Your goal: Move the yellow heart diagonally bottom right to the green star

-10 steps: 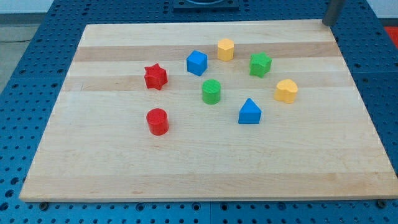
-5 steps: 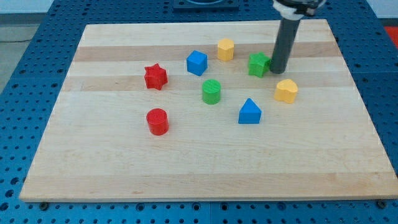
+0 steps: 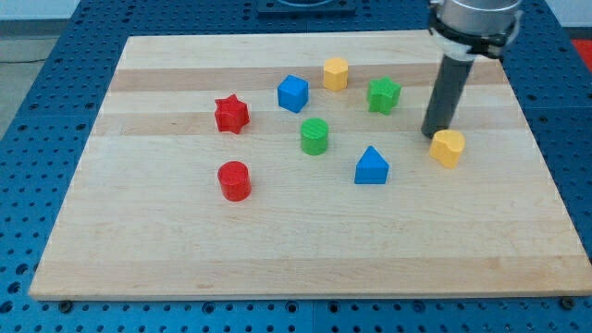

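Observation:
The yellow heart [image 3: 448, 148] lies at the right of the wooden board, below and to the right of the green star [image 3: 384, 94]. My tip [image 3: 432, 135] stands right against the heart's upper left side. The dark rod rises from there toward the view's top right.
Also on the board [image 3: 305, 250] are a yellow hexagonal block [image 3: 336, 73], a blue cube [image 3: 292, 93], a red star [image 3: 231, 115], a green cylinder [image 3: 314, 136], a blue triangular block [image 3: 372, 166] and a red cylinder [image 3: 234, 180].
The rod came in from the top right, stood beside the green star, then moved down and right. The yellow heart has slid a short way down and right.

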You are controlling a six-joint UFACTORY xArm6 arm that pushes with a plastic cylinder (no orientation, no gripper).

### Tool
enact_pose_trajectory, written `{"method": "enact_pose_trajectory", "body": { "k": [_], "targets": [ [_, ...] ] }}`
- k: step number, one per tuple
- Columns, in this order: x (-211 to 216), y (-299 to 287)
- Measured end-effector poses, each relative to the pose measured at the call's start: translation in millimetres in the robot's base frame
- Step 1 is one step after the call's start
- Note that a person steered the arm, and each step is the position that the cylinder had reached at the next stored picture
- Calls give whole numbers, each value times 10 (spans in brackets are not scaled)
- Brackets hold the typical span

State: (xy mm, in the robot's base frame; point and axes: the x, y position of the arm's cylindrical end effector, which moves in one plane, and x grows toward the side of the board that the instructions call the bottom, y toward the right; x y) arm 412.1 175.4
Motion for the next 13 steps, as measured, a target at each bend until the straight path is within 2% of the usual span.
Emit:
{"method": "enact_pose_trajectory", "body": {
  "k": [2,5,7,9,11,13],
  "targets": [
    [346,18],
    [572,271],
    [971,380],
    [1015,572],
    [1182,256],
    [990,-61]
  ]
}}
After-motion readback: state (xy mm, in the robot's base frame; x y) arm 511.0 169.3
